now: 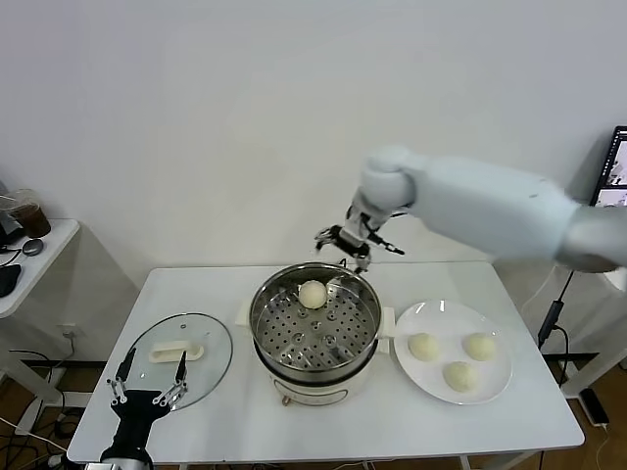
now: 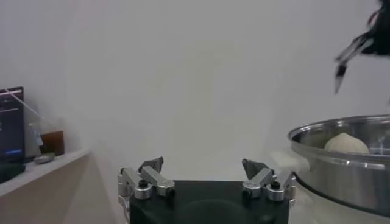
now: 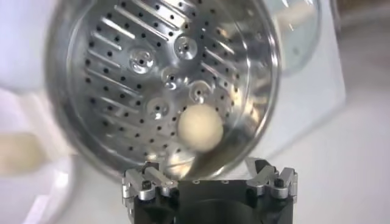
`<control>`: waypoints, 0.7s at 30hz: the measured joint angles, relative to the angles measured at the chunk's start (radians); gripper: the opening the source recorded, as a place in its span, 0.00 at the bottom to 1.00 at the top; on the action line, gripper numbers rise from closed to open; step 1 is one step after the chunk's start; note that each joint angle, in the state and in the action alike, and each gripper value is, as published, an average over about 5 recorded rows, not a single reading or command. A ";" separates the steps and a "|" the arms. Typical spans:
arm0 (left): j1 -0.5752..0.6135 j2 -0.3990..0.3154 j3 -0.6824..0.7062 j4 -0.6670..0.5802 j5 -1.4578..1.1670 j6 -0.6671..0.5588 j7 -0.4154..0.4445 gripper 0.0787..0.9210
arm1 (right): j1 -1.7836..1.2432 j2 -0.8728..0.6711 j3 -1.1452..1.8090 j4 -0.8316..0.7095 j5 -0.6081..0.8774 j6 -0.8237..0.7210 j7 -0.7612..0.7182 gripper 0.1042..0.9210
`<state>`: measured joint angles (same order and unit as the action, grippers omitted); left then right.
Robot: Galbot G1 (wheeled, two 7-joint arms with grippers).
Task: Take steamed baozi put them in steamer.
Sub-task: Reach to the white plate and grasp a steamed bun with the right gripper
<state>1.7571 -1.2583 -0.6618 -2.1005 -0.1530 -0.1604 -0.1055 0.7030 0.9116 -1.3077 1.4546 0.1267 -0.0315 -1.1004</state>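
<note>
Above the far rim of the steamer (image 1: 314, 333), the right gripper (image 1: 355, 242) hangs in the air with its fingers spread wide and nothing between them. Directly below it, one steamed baozi (image 1: 313, 294) sits on the perforated tray inside the shiny steel pot, close to the back wall; the right wrist view shows the same bun (image 3: 200, 129) resting among the tray's holes. To the robot's right of the steamer, just beside it, a white plate (image 1: 407, 363) holds the other three buns: one (image 1: 423, 346) nearest the pot, one (image 1: 480, 346) farther right, and one (image 1: 458, 376) toward the front. On the other side of the steamer, a round glass lid (image 1: 217, 357) with a white handle lies flat on the white table (image 1: 392, 431). At the table's front left corner, the left gripper (image 1: 148, 377) stands parked, pointing forward, its fingers wide apart and empty.
</note>
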 measured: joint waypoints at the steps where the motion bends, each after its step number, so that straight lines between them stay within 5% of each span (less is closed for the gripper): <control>1: -0.002 0.002 0.002 0.001 0.000 0.000 0.000 0.88 | 0.006 -0.032 -0.007 0.020 0.006 -0.033 -0.005 0.88; 11: -0.015 0.011 0.005 0.001 0.000 -0.003 -0.001 0.88 | -0.103 -0.299 0.026 0.114 -0.033 -0.189 -0.013 0.88; 21: -0.002 -0.007 0.000 -0.003 0.014 -0.006 -0.001 0.88 | -0.391 -0.360 0.229 0.058 -0.123 -0.218 0.023 0.88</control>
<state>1.7548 -1.2657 -0.6622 -2.1035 -0.1389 -0.1664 -0.1061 0.3119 0.5513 -1.0782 1.5128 0.0036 -0.2499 -1.0771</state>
